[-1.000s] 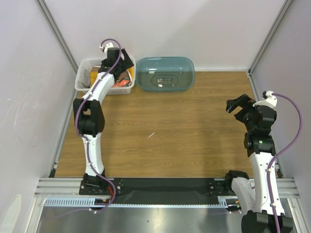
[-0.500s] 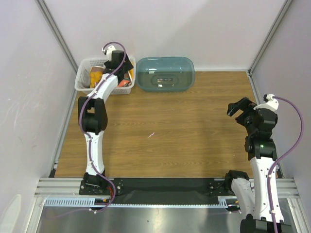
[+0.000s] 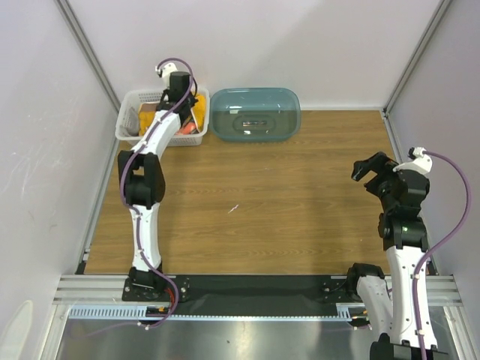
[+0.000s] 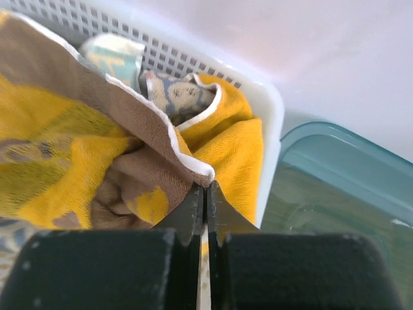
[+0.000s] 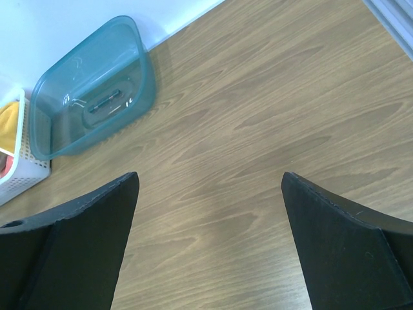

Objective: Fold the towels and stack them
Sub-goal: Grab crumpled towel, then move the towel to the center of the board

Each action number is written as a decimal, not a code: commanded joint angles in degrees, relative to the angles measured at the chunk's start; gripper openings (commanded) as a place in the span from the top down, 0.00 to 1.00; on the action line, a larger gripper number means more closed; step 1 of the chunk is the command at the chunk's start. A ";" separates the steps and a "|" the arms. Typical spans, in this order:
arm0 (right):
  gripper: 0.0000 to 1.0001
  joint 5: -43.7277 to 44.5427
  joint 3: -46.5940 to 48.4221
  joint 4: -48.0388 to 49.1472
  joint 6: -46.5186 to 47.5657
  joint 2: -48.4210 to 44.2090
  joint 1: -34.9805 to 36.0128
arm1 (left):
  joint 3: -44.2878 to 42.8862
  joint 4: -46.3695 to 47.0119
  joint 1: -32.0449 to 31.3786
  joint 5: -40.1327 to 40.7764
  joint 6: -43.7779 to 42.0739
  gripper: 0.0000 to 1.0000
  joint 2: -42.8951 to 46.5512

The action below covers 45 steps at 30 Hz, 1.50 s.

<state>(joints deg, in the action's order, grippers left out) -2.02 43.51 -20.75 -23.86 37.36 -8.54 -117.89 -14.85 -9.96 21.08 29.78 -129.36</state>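
A brown towel (image 4: pixel 97 148) with yellow-orange patches and a white edge lies crumpled in the white lattice basket (image 4: pixel 193 61). My left gripper (image 4: pixel 205 186) is down in the basket (image 3: pixel 129 127), shut, with its tips pinching a fold of that towel's white edge. In the top view the left gripper (image 3: pixel 178 96) covers most of the basket's contents, and orange and brown cloth (image 3: pixel 198 111) shows beside it. More patterned cloth (image 4: pixel 174 93) lies under the brown towel. My right gripper (image 5: pixel 210 175) hangs open over bare wood at the table's right side (image 3: pixel 366 171), holding nothing.
A translucent teal tub (image 3: pixel 255 114) stands right of the basket against the back wall, also seen in the left wrist view (image 4: pixel 348 187) and the right wrist view (image 5: pixel 90 90). White walls close in the table on the left, back and right.
My left gripper has gone from wide open to shut on the towel's edge inside the basket. The right arm has drifted slightly toward the near edge, still open.
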 commanded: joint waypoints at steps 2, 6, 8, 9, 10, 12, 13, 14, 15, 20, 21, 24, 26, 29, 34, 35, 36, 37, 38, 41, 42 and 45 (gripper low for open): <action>0.00 -1.93 1.05 3.86 -0.75 1.39 -0.08 | -3.23 0.00 -0.59 -1.47 -7.26 1.00 12.18; 0.00 -6.49 1.05 7.39 -1.98 4.20 0.01 | -4.19 -1.93 -2.52 -4.64 -11.84 1.00 19.75; 0.00 -8.16 1.40 9.23 -2.60 6.30 0.01 | -4.28 -2.81 -3.40 -6.39 -14.03 1.00 24.14; 0.00 -9.65 1.58 9.67 -2.77 6.84 0.01 | -4.37 -3.25 -4.36 -6.93 -14.48 1.00 25.81; 0.00 -10.36 1.67 10.46 -3.04 7.37 0.10 | -4.37 -3.43 -4.81 -7.28 -15.44 1.00 28.52; 0.00 -12.12 1.67 11.08 -3.30 8.60 0.27 | -4.28 -3.87 -6.73 -7.11 -16.24 1.00 31.35; 0.00 -12.48 1.67 11.43 -3.39 8.86 0.45 | -4.28 -4.04 -7.44 -6.93 -16.77 1.00 33.89; 0.00 -12.74 1.50 12.05 -3.48 9.13 0.54 | -4.20 -4.31 -8.23 -6.50 -17.38 1.00 34.95; 0.00 -13.00 1.32 12.23 -3.48 9.22 0.89 | -3.85 -4.57 -10.06 -5.62 -17.82 1.00 36.10; 0.00 -13.01 0.79 12.67 -3.48 9.13 2.03 | 0.89 -3.52 -16.93 -3.33 -19.59 1.00 44.96; 0.00 -12.92 0.70 12.49 -3.30 9.22 2.21 | 4.73 -2.56 -19.20 -3.24 -19.41 1.00 46.29; 0.00 -13.01 0.70 11.18 -2.52 9.48 2.56 | 14.30 -0.89 -22.64 -4.38 -16.87 1.00 51.83; 0.00 -13.44 0.96 9.42 -1.99 9.57 2.65 | 20.64 -1.49 -24.05 -5.26 -14.50 1.00 54.12; 0.00 -15.02 0.97 7.05 -0.32 9.31 3.00 | 28.20 -5.95 -24.23 -6.93 -11.15 1.00 58.07; 0.00 -16.43 -2.88 6.33 -0.92 7.38 6.67 | 44.90 -10.27 -24.23 -2.28 -5.36 1.00 72.73; 0.00 -16.44 -3.77 7.12 -1.28 7.20 7.56 | 46.24 -11.15 -24.23 -1.49 -4.65 1.00 74.93; 0.00 -16.35 -4.56 8.09 -1.45 7.20 8.35 | 47.21 -12.29 -24.23 -0.61 -3.86 1.00 76.96; 0.00 -15.65 -5.96 9.66 -1.80 7.11 10.27 | 47.92 -13.26 -24.23 0.01 -3.16 1.00 80.46; 0.00 -15.04 -6.32 10.46 -2.07 7.72 11.42 | 48.53 -15.01 -24.23 1.06 -2.98 1.00 81.62; 0.00 -11.61 -6.77 12.23 -3.38 9.47 15.21 | 48.10 -17.31 -24.23 0.11 -3.41 1.00 82.17; 0.00 -10.91 -6.59 12.49 -3.82 9.83 16.35 | 48.01 -17.23 -24.23 -0.77 -4.11 1.00 81.38; 0.00 -8.97 -6.42 12.32 -5.32 10.27 17.06 | 47.66 -15.30 -24.32 -7.33 -5.61 1.00 75.76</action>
<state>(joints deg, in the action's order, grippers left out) -14.22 36.40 -12.01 -27.22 47.77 7.70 -69.97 -31.66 -34.00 19.20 24.53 -46.87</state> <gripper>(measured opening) 0.995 0.015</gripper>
